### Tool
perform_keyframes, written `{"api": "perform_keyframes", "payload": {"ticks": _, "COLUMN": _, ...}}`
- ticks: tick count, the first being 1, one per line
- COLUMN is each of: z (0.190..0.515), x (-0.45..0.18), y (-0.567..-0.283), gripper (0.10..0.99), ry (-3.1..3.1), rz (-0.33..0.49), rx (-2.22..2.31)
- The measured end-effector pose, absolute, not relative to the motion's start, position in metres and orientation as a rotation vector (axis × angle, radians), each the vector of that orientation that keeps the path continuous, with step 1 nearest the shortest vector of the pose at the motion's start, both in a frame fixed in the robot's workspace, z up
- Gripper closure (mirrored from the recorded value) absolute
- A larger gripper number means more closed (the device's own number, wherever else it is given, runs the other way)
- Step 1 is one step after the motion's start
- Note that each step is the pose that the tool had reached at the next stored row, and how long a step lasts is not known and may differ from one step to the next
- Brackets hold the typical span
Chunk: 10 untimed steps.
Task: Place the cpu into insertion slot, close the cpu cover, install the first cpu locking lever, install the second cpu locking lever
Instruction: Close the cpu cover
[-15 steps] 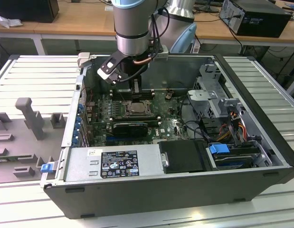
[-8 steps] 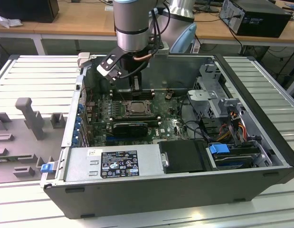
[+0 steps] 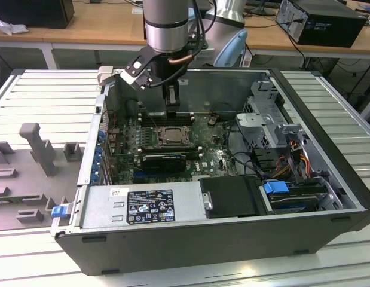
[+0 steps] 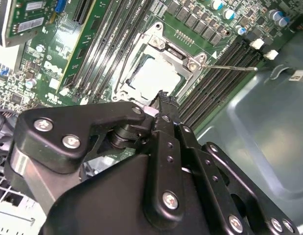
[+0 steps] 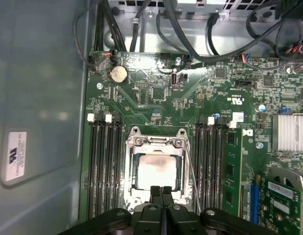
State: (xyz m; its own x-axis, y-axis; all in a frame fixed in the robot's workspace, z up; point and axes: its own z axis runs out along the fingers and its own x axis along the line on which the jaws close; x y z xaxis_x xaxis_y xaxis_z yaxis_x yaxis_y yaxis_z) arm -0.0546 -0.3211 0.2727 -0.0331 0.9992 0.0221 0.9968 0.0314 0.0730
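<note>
Inside the open case [image 3: 232, 239] on the ribbed table [image 3: 29, 89], the arm [image 3: 167, 24] reaches straight down over the green board [image 5: 156, 98].

- Memory slots [image 5: 104, 166] flank the slot [image 3: 172, 135] on two sides. One bank carries a green module [image 5: 233, 171].
- The slot sits mid-board. In the exterior view it is just in front of the end effector [image 3: 171, 107].
- The cover [image 5: 156, 148] lies flat over the slot, its metal frame ringing the centre cutout. It looks closed.
- The cpu [image 5: 153, 169] is seated in the slot, with its pale silvery face showing through the cutout.
- A lever [image 5: 192, 176], a thin wire rod, runs beside the cover on the module side. Its long axis is roughly parallel to the memory slots. In the second wrist view a second lever [image 4: 229, 67] juts from a cover corner out across the memory slots. Judged raised and not yet latched.
- The end effector [image 5: 161, 192] has its two black fingers pressed together, and no gap or object is visible between them. The tips hang at the cover's edge, very near it, but contact cannot be confirmed.

Key relation: one lever lies just beside the closed tips, off toward the module bank. The cpu and cover lie directly beyond the tips.
</note>
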Motion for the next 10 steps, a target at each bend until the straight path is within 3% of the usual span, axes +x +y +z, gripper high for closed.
{"api": "perform_keyframes", "payload": {"ticks": 10, "z": 0.296, "x": -0.055, "y": -0.321, "gripper": 0.980, "ry": 2.238, "rz": 0.105, "rx": 2.152}}
